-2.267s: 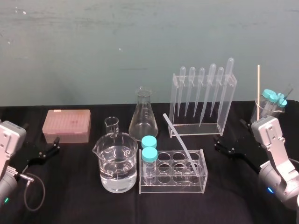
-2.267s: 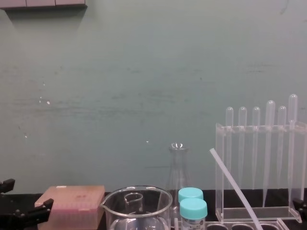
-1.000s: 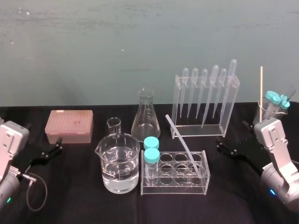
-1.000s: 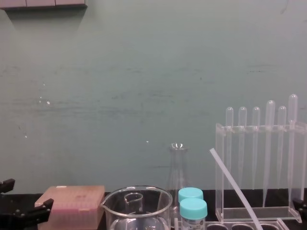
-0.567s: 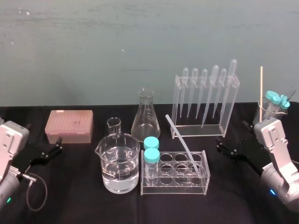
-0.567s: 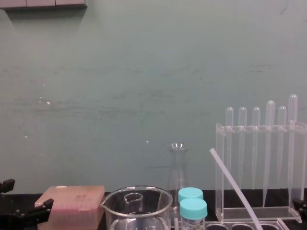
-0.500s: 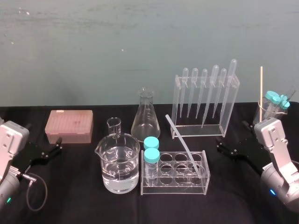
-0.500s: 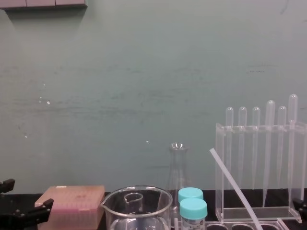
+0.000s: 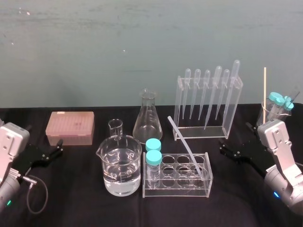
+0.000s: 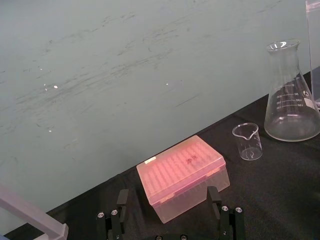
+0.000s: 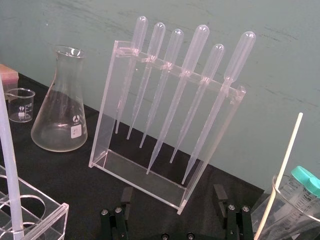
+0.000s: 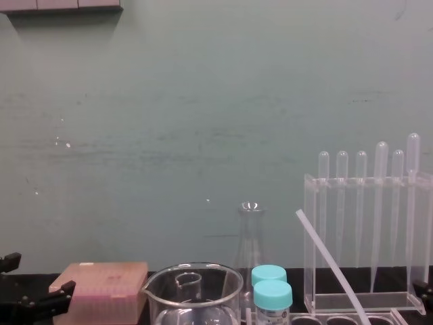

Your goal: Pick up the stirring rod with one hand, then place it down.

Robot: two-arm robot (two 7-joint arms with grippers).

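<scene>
On black cloth [image 9: 80, 203], stirring rod [image 9: 182, 141] leans in rack [image 9: 176, 191] between left claw [image 9: 43, 140] and right claw [image 9: 234, 138], both wide.

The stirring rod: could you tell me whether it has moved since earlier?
No. The stirring rod keeps its lean, top end unchanged beside the left post of the pipette rack.
</scene>
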